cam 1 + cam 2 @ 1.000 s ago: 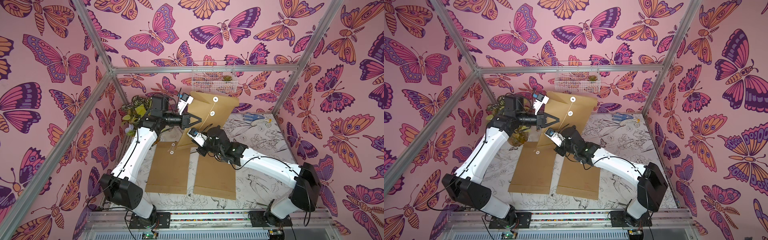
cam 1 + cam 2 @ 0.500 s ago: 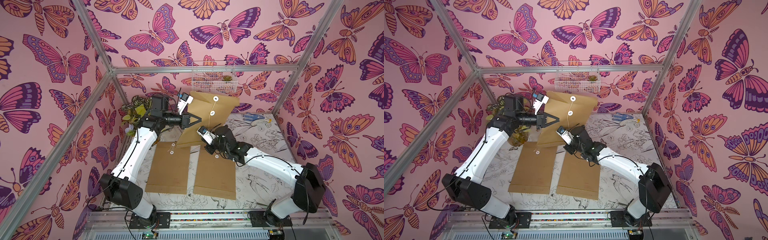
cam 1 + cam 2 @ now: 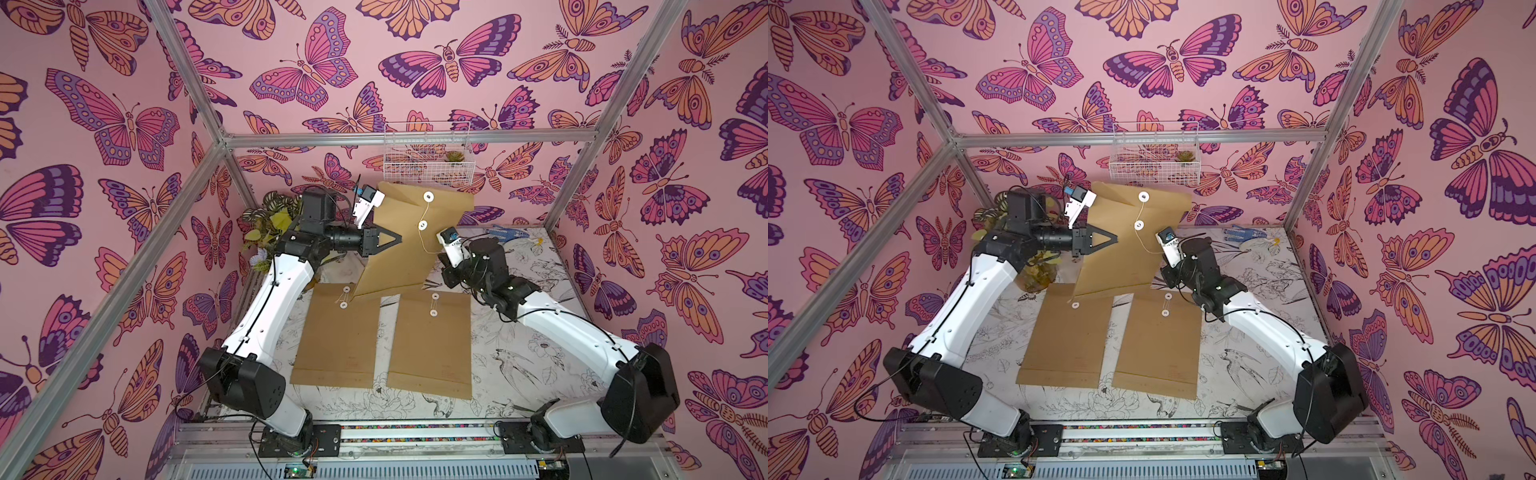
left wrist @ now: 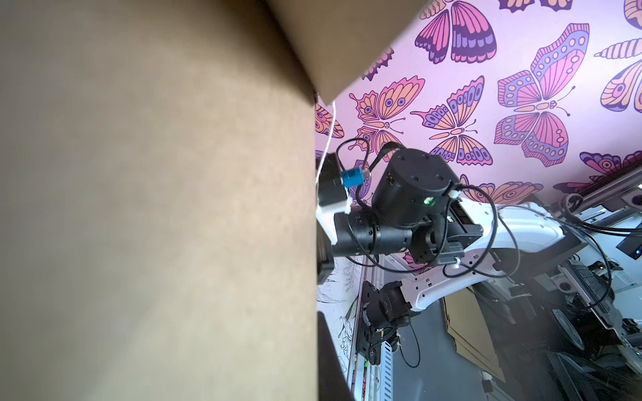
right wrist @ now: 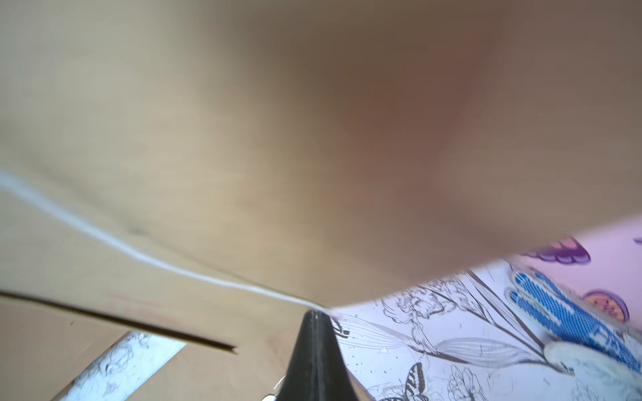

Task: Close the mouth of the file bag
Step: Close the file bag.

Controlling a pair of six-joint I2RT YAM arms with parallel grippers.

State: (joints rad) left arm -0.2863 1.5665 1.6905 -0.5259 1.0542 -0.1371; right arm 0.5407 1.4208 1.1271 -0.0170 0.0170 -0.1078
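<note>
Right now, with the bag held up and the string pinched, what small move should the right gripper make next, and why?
Probably loop the string around the lower disc. The left gripper holds the bag up, and the right gripper is shut on the string, which sags below that disc.

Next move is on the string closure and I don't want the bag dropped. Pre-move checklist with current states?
1. Left tool shut on the upright file bag: ok.
2. Right tool pinching the string: ok, the string ends at its tip.
3. String led from the flap disc down past the lower disc: ok. Wound round it: cannot tell.
4. Flap lying flat over the mouth: cannot tell, it is creased near the left tool.
5. Held bag's bottom edge clear of the flat bag below it: cannot tell, they overlap in both top views.
</note>
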